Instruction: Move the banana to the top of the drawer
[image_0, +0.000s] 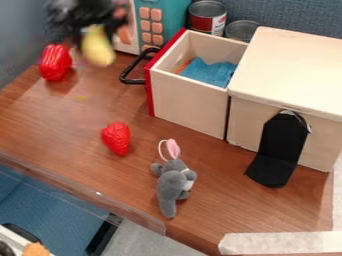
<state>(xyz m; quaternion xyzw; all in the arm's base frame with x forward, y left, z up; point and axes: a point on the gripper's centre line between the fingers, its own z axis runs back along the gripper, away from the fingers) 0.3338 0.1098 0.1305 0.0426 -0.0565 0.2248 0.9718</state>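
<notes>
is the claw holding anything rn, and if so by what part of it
Yes, the claw holds the yellow banana by its upper end, the rest hanging below; blur hides the exact contact.

Open drawer (190, 105) between likely banana (98, 47) and cabinet top (294, 72)

Place: robotics lab, by appearance. Evidence: one black robot tool (94, 31) above a wood-grain tabletop (100, 110); pale tape (280, 243) along its edge; staged props, namely toy-like teal appliance (171, 20), plush animal (173, 182), wooden drawer unit (294, 65); blue textured panel (294, 15) behind.
</notes>
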